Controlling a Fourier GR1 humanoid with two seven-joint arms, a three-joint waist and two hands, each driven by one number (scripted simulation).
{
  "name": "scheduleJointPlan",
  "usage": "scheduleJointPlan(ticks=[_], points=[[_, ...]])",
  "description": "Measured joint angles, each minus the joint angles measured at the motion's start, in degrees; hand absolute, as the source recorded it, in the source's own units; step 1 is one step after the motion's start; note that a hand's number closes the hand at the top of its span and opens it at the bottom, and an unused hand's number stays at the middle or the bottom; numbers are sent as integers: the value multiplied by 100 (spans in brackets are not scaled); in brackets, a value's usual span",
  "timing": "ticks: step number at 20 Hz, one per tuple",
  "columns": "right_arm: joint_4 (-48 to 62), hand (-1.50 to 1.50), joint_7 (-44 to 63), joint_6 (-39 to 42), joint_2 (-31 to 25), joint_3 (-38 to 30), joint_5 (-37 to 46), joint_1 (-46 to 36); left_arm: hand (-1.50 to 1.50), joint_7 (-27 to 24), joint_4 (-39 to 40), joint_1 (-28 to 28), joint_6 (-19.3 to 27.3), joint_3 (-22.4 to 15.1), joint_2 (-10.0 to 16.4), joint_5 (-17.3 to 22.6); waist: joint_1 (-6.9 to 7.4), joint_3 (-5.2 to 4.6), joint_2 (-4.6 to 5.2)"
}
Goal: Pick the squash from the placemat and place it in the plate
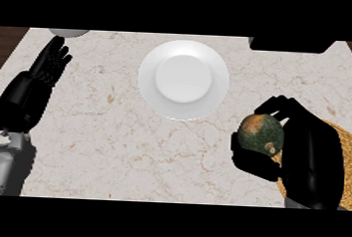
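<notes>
The squash (pixel 261 133), dark green with an orange patch, sits in my right hand (pixel 303 146), whose fingers and thumb curl round it at the right side of the counter. Beneath that hand lies the woven tan placemat (pixel 348 158), mostly hidden by the hand and arm. The white round plate (pixel 183 80) stands at the upper middle, up and to the left of the squash, with nothing on it. At the far left my left hand (pixel 48 62) rests open with its fingers pointing up.
A pale rounded object (pixel 68 32) shows at the counter's top left edge. A black object (pixel 291 45) lies at the top right. Dark wood borders the marble counter (pixel 134 148) at both upper corners.
</notes>
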Motion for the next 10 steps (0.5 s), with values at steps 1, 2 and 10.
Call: scheduleJointPlan(ticks=[1, 2, 10], points=[[195, 150, -4, 56, 154, -31, -18, -277, 0, -92, 56, 26, 3, 1, -26, -34, 2, 0, 3], [360, 150, 7, 134, 280, -101, -45, -524, 0, -53, -40, 81, -14, 5, -20, -31, 6, 0, 2], [2408, 150, -269, -161, 1232, -546, -165, -2068, 0, -115, -4, 62, -128, 104, -30, -38, 23, 2, 13]])
